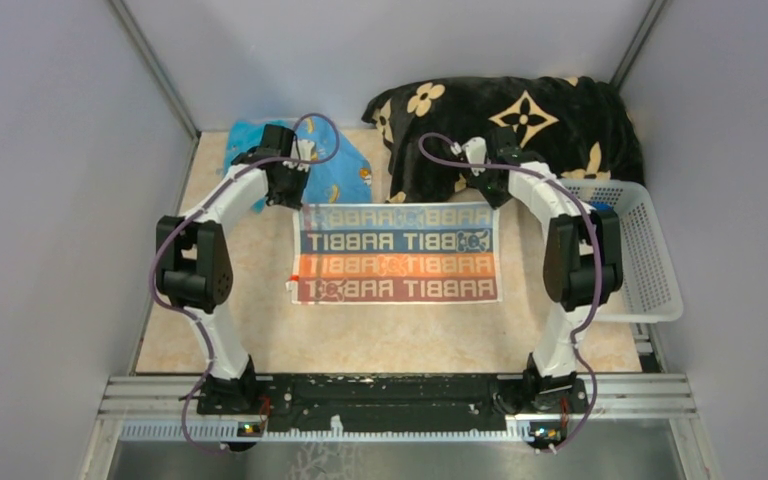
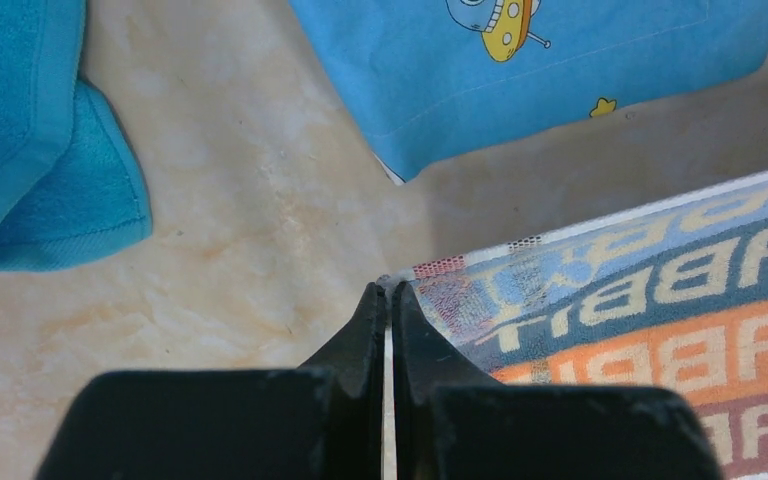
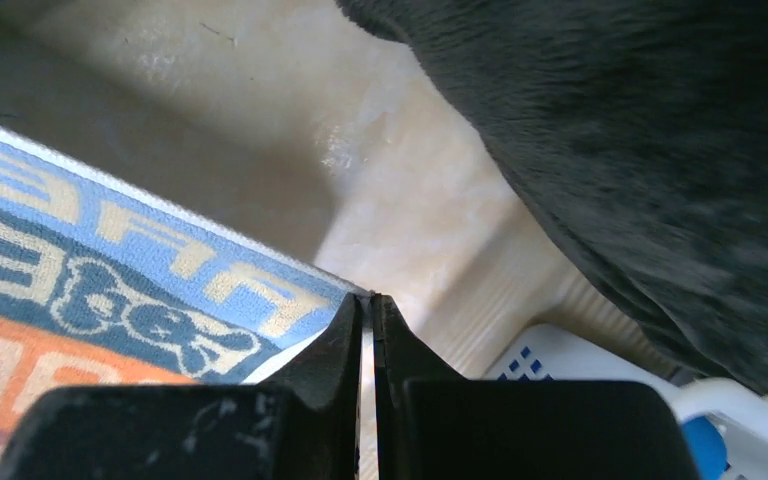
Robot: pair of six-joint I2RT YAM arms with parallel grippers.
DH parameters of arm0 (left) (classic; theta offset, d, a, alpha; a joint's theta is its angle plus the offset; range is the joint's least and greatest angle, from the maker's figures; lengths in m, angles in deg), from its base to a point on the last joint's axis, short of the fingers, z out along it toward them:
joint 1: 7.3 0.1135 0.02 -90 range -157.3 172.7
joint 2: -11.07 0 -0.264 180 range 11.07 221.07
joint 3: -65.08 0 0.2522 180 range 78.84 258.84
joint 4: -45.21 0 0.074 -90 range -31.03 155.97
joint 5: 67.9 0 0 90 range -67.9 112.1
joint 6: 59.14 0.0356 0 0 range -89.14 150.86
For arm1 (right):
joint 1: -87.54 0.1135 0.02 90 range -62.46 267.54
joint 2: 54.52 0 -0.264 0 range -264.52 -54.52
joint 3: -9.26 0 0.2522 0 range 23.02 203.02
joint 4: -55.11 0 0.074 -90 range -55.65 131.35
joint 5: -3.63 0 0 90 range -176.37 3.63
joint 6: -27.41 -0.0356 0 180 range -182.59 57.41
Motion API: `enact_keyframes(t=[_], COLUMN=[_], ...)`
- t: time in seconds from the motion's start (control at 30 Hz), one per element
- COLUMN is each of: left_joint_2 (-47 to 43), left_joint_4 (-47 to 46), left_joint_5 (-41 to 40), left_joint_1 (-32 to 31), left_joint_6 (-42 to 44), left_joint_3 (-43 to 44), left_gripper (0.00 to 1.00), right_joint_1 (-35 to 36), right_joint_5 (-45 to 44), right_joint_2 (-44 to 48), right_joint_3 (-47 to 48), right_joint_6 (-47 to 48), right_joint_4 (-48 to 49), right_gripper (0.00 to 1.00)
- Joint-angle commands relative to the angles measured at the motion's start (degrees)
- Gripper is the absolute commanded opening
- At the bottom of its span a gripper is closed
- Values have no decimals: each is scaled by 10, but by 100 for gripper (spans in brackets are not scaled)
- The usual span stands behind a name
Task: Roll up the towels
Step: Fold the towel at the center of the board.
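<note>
The striped "RABBIT" towel (image 1: 397,253) lies spread out in the middle of the table. My left gripper (image 1: 295,200) is shut on its far left corner, and the corner's white hem sits pinched at the tips in the left wrist view (image 2: 388,290). My right gripper (image 1: 487,195) is shut on the far right corner, also in the right wrist view (image 3: 365,298). The towel's far edge (image 2: 610,260) casts a shadow and looks slightly raised. The light blue cartoon towel (image 1: 338,172) and the turquoise towel (image 2: 30,150) lie beyond the left gripper. The dark blue towel is not clearly in view.
The black plush blanket with tan flowers (image 1: 520,125) (image 3: 660,150) is heaped at the back right, close above my right gripper. A white slotted basket (image 1: 645,255) stands at the right edge. Grey walls close in both sides and the back.
</note>
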Motion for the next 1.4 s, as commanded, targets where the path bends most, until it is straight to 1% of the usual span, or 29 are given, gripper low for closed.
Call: enact_keyframes(t=[0.0, 0.13, 0.3, 0.43, 0.6, 0.73, 0.93, 1.17, 1.37], left_joint_2=[-48, -88, -142, -198, -272, -320, -336, -321, -357], left_joint_4=[-8, -9, -3, -10, -3, -23, -56, -77, -89], left_joint_5=[-11, -13, -23, -19, -55, -49, -41, -32, -34], left_joint_1=[7, 7, 7, 6, 7, 7, 7, 7, 7], left_joint_6=[-9, -42, -95, -132, -182, -223, -281, -319, -351], left_joint_3=[-29, -85, -161, -219, -278, -340, -399, -424, -454], left_gripper=[0, 0, 0, 0, 0, 0, 0, 0, 2], right_joint_1=[3, 4, 7, 9, 10, 10, 10, 10, 10], right_joint_5=[-28, -23, -54, -81, -100, -79, -58, -44, -25], right_joint_2=[66, 107, 167, 226, 311, 372, 379, 344, 348], right_joint_3=[-13, -58, -111, -179, -260, -309, -377, -379, -399], right_joint_6=[-23, -99, -204, -250, -286, -319, -358, -399, -448], right_joint_4=[26, 36, 21, 37, 53, 63, 84, 80, 75], right_gripper=[0, 0, 0, 0, 0, 0, 0, 0, 0])
